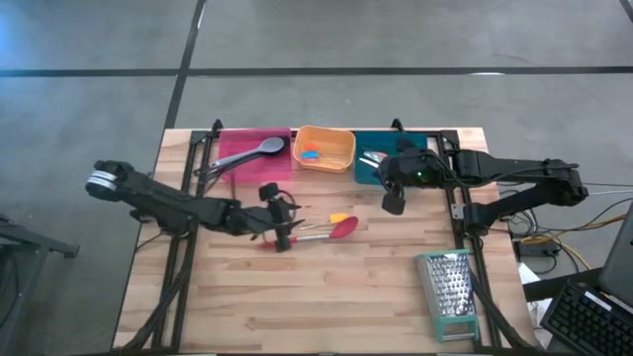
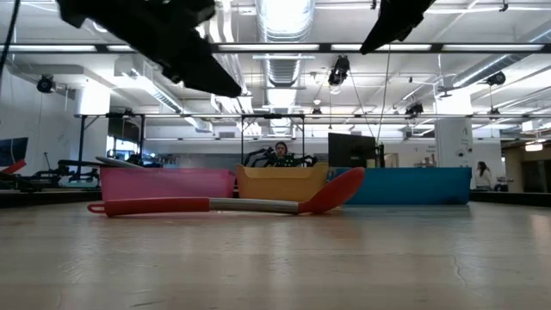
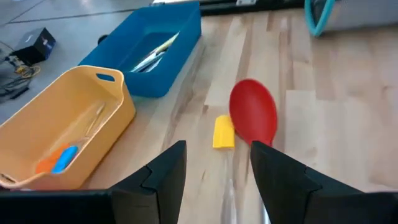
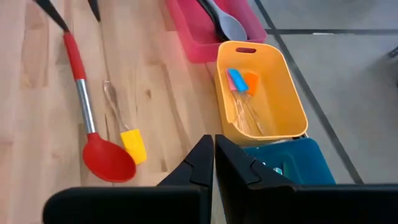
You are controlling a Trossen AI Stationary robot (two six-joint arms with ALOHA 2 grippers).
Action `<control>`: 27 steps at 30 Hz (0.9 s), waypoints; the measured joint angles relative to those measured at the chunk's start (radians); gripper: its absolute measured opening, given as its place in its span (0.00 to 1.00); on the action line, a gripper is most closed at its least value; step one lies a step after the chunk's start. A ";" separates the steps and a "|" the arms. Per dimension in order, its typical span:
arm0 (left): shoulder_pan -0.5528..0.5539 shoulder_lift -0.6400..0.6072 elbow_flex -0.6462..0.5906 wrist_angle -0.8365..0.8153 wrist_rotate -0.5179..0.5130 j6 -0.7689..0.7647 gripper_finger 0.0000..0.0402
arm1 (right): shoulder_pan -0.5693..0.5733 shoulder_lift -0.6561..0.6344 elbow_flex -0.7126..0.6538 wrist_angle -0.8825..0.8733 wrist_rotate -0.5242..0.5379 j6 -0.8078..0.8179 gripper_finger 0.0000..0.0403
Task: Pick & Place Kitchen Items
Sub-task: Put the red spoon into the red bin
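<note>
- High view: most of the sorting looks done. A grey spoon lies in the pink bin, small blue and orange pieces sit in the orange bin, and slim utensils rest in the teal bin. Left on the table are the red spoon and a small yellow spatula just beside its bowl. The left gripper hovers over the red spoon's handle end; the right gripper hangs just in front of the teal bin. A metal grater lies apart, near the right corner.
- Low view: the red spoon lies flat on the wood with its bowl tipped up, in front of the three bins. Both arms are dark shapes overhead, clear of it.
- Left wrist view: the left gripper is partly open and empty, its fingers straddling the spoon's metal shaft. The red bowl lies ahead, the yellow spatula touching or nearly touching its edge.
- Right wrist view: the right gripper is pressed together, holding nothing. The red spoon shows a red grip, a steel shaft and a glossy round bowl; the yellow spatula has a clear, thin handle.
- Judgement: two items remain, and the red spoon seems next; its slim rigid shaft should suit a pinch.
</note>
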 joint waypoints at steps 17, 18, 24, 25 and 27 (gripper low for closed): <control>0.030 0.264 0.234 -0.438 0.282 -0.202 0.46 | -0.001 0.000 0.000 -0.028 0.001 0.023 0.02; 0.030 0.267 0.230 -0.441 0.293 -0.222 0.46 | -0.001 0.000 0.000 -0.028 0.000 0.023 0.02; 0.031 0.291 0.222 -0.486 0.296 -0.256 0.46 | -0.001 0.000 -0.002 -0.028 0.000 0.023 0.02; 0.031 0.295 0.222 -0.487 0.298 -0.257 0.46 | -0.001 0.000 -0.002 -0.028 0.000 0.024 0.02; 0.031 0.304 0.222 -0.488 0.330 -0.258 0.46 | -0.001 0.000 -0.003 -0.028 0.000 0.025 0.02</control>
